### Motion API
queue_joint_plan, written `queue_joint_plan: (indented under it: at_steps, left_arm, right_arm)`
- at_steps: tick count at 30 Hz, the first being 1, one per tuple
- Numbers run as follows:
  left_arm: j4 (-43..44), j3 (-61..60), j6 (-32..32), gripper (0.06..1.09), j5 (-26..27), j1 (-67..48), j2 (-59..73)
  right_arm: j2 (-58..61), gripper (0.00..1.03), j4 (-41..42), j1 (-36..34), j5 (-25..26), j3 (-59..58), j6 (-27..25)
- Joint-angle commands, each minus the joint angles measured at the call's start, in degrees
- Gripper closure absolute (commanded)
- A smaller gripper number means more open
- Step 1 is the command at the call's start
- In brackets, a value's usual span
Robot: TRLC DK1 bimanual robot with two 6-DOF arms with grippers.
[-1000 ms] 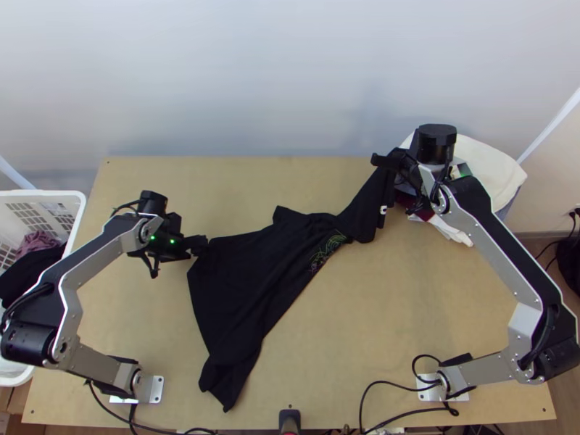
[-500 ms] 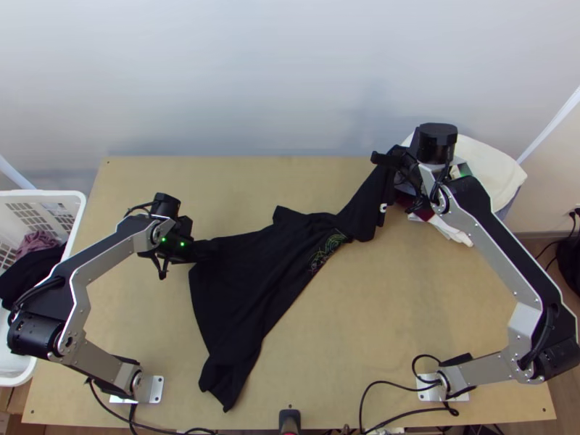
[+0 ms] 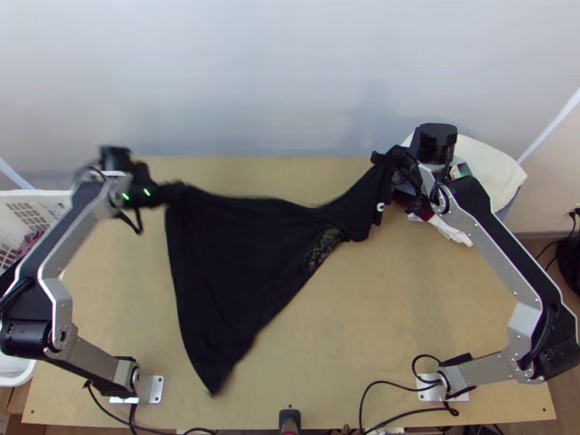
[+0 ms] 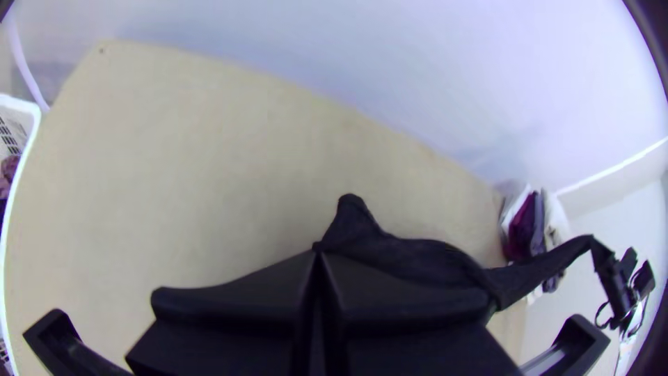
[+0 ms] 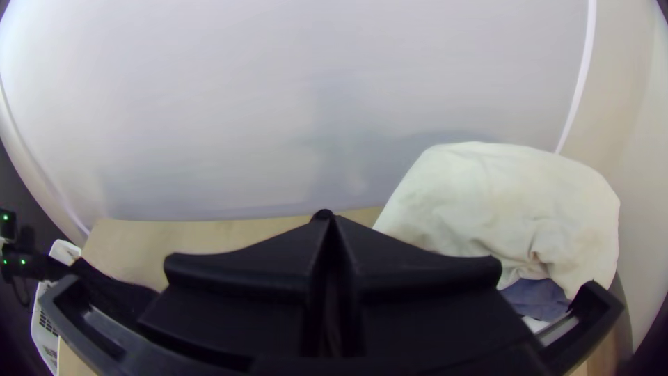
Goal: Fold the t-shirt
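Top view: left tool (image 3: pixel 176 191) and right tool (image 3: pixel 396 154) clench the t-shirt (image 3: pixel 235 261) (stretched between).

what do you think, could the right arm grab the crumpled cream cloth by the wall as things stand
Probably not: the cream cloth lies near, but the right gripper is shut on the black t-shirt and would likely have to let go first.

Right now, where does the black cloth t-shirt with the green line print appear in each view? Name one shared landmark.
Top view: left of centre, the black cloth t-shirt.
Left wrist view: from the black left gripper past the piled clothes.
Right wrist view: beside the black right gripper, stretching towards the far arm.
Shared landmark: white plastic basket.
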Motion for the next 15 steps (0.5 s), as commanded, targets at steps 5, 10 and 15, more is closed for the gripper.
queue_joint_plan:
  at_steps: [5,10,15]
  left_arm:
    - [-1.5,6.5,-4.5,1.04,-0.4,2.8,-5.9]
    - [-8.6,-3.6,-0.3,1.04,-0.5,-0.5,-6.2]
    - [-11.5,-14.5,3.3,1.04,-3.4,-6.0,-5.8]
  right_arm:
    - [-0.9,1.0,1.2,0.6,0.6,-3.3,-0.1]
    - [-0.8,1.0,2.7,0.9,0.6,-3.7,-0.1]
    - [-0.7,1.0,2.7,1.0,0.6,-3.5,-0.3]
